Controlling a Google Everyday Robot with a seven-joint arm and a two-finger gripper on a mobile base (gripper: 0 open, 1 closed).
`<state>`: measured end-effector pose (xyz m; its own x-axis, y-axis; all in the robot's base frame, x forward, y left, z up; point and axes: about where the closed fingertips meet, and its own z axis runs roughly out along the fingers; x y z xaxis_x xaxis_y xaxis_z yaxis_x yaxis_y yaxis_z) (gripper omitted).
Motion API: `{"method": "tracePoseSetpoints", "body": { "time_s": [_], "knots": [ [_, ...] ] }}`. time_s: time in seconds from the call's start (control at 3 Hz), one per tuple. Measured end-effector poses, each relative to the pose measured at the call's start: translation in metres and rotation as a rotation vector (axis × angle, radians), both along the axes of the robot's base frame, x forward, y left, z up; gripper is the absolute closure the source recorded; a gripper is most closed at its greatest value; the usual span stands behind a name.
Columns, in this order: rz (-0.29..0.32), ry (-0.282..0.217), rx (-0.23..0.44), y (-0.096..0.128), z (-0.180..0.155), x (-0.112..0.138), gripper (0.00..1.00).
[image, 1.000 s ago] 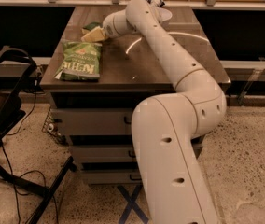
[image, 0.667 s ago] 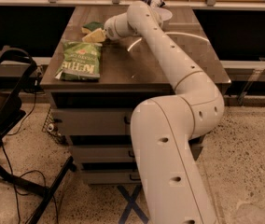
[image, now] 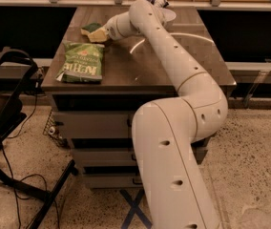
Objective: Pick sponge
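The sponge (image: 92, 30), a small block with a dark green top over yellow foam, is at the far left of the dark table top (image: 173, 66). My gripper (image: 102, 33) is at the sponge's right side, at the end of the white arm that reaches across the table from the lower right. The gripper touches or overlaps the sponge. I cannot tell whether the sponge rests on the table or is just off it.
A larger flat green snack bag (image: 80, 62) with white lettering lies near the table's front left edge, in front of the sponge. A white plate-like object (image: 166, 14) sits at the back behind the arm. A black chair (image: 6, 104) and cables stand left of the table.
The end of the arm has shifted only slightly at the sponge. The sponge and the snack bag stay in nearly the same places.
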<state>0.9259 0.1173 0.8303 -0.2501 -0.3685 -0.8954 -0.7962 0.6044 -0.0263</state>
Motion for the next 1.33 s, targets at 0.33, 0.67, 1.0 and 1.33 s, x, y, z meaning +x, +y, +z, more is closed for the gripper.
{"method": "tracePoseSetpoints", "body": {
  "time_s": [0.33, 0.67, 1.0, 1.33],
  "knots": [
    [0.000, 0.000, 0.000, 0.000, 0.001, 0.000, 1.00],
    [0.041, -0.006, 0.016, 0.008, 0.009, -0.006, 1.00],
    [0.103, -0.025, 0.030, -0.019, 0.051, -0.027, 1.00],
    [0.125, -0.032, 0.028, -0.048, 0.079, -0.043, 1.00]
  ]
}}
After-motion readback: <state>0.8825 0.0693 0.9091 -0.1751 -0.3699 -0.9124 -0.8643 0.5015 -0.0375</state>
